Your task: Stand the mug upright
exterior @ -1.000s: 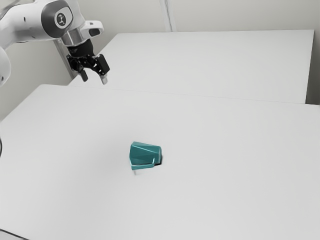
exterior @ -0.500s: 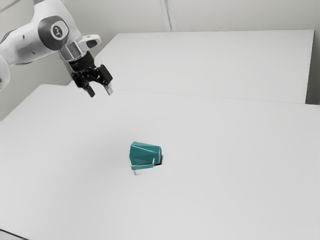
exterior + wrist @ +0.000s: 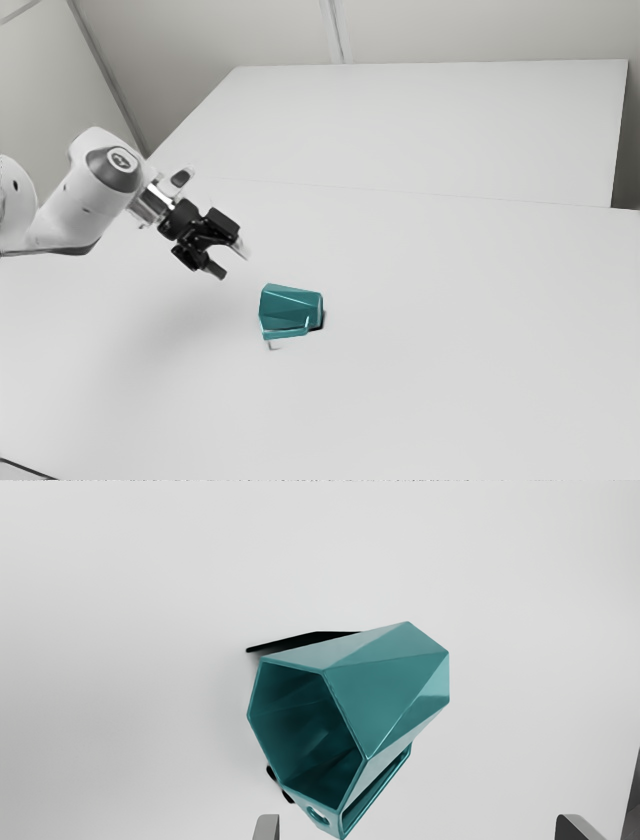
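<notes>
In the exterior view the gripper (image 3: 232, 262) hangs above the table, just to the exterior view's left of the teal mug (image 3: 290, 310) and a little higher. The faceted mug lies on its side. Seen in the wrist view, the mug (image 3: 385, 695) turns its hollow mouth toward the camera, and its handle lies along the side nearer the fingertips. The gripper (image 3: 417, 827) is open, its two fingertips wide apart, with no contact on the mug visible.
The white table (image 3: 450, 350) carries the mug. Behind it in the exterior view stands another white surface (image 3: 430, 120). A dark cable (image 3: 28, 468) runs at the exterior view's lower left corner.
My gripper has come down and toward the exterior view's right, closer to the mug, and the hand has tilted. The mug has stayed where it was.
</notes>
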Action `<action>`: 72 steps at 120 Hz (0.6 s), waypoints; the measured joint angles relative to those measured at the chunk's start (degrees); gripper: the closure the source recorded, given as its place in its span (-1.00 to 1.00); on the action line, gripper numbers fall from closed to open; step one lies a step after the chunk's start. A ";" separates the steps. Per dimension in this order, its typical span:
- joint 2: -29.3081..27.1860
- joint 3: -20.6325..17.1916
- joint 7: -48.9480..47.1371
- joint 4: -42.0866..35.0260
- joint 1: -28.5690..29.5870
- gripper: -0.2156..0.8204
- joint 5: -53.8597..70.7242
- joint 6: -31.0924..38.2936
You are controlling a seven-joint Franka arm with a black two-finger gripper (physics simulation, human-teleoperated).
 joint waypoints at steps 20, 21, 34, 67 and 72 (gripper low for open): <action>1.08 -0.01 4.75 -4.93 0.10 -0.58 -5.76 3.61; 1.18 -0.01 4.98 -5.17 0.11 -0.58 -6.17 3.72; 2.17 -0.28 7.77 -6.58 -0.13 -0.58 -10.50 5.40; 4.00 -0.87 13.01 -8.37 -0.80 -0.58 -18.60 7.48; 4.01 -0.88 13.62 -8.50 -0.79 -0.54 -19.58 7.32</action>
